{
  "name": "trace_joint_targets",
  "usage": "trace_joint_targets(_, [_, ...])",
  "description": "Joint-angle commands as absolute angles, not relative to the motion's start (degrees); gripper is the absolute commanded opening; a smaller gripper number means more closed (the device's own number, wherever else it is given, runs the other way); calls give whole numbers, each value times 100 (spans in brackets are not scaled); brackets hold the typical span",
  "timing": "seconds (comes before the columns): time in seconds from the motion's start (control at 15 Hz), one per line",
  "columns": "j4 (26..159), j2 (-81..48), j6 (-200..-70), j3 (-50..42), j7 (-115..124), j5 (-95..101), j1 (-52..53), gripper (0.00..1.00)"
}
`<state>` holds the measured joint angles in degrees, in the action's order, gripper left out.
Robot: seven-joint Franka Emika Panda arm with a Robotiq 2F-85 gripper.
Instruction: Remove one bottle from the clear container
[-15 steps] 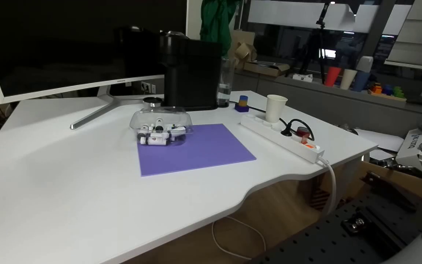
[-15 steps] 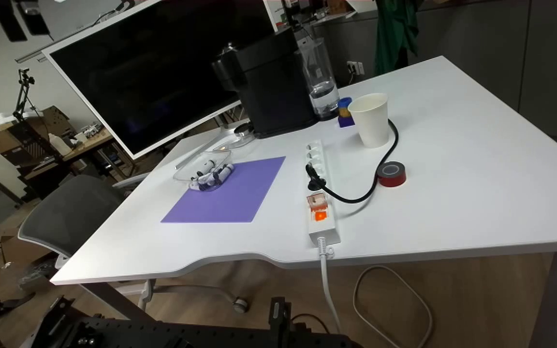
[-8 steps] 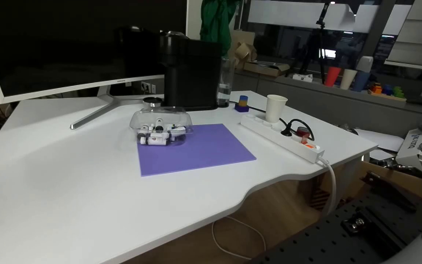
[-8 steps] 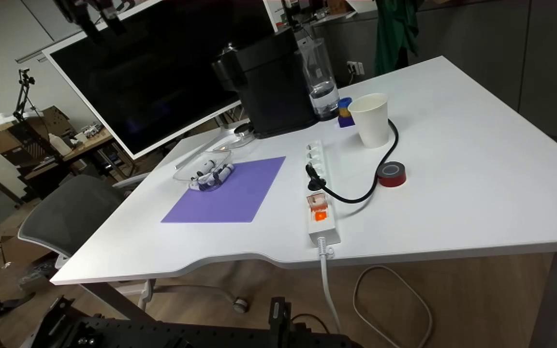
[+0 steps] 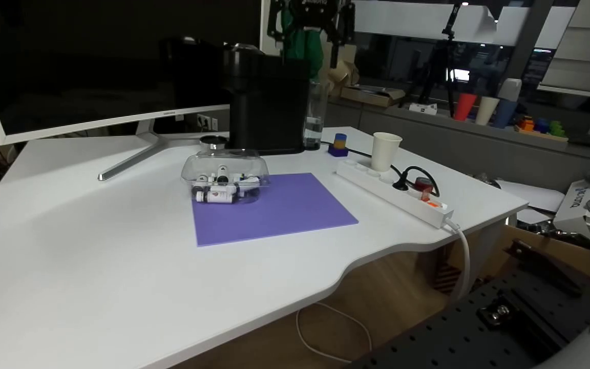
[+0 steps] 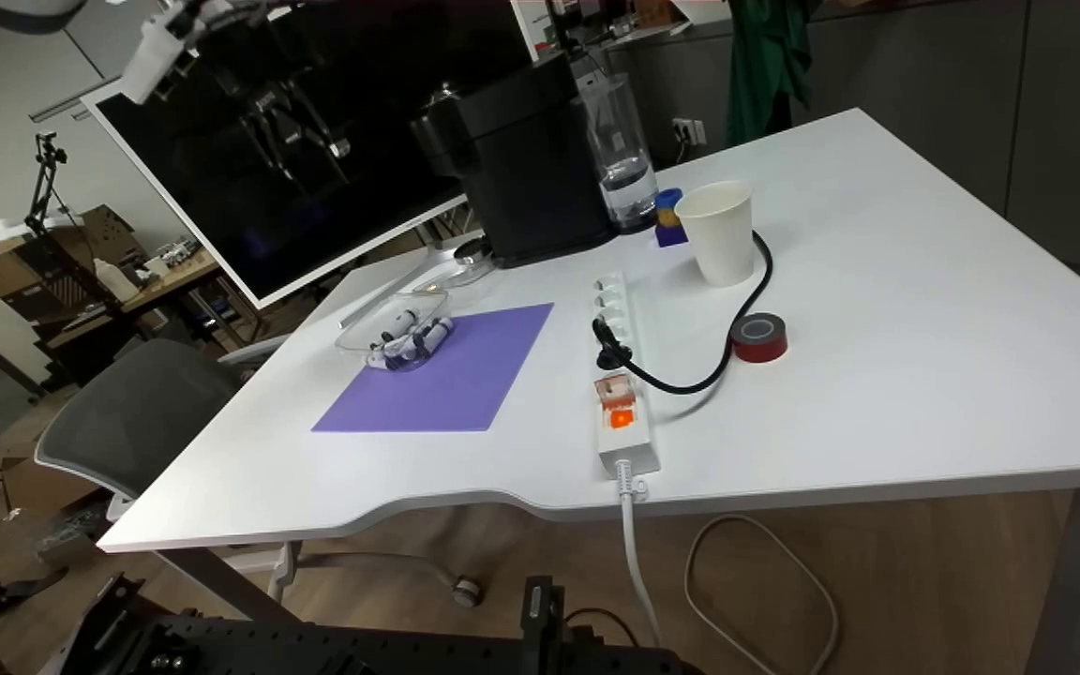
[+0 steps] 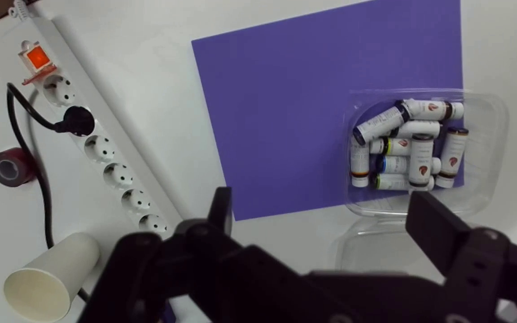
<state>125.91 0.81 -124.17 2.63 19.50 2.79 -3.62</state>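
Now the gripper [image 7: 319,199] stands wide, and in wrist view the top bottle [image 7: 420,159] of clear container [image 7: 485,157] lies approx. 2 o'clock from it, w/ long axis 12–6.

Gripper [image 5: 309,57] aloft — jaws apart, pointing down

From the wrist view I count one purple mat [image 7: 285,112] and, over its corner, one clear container [image 7: 487,134] with nine bottles [image 7: 421,159] showing; any underneath I cannot tell. Left of the mat there I log one power strip [image 7: 119,146], one plug [image 7: 78,121], one tape roll [image 7: 14,167], one cup [image 7: 61,264]. Behind the mat, both exterior views: one monitor [image 5: 116,61], one black machine [image 5: 269,102].
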Motion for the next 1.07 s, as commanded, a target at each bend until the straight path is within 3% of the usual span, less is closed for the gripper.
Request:
trace_joint_targets(0.0, [12058,-706,-12137,210,2143,429,-123,100])
trace_joint_targets(0.53, [12321,-656,-12453,96,1909,308,-24,100])
trace_joint_targets(1.0, [12050,-1649,-13416,23,1696,789,137,100])
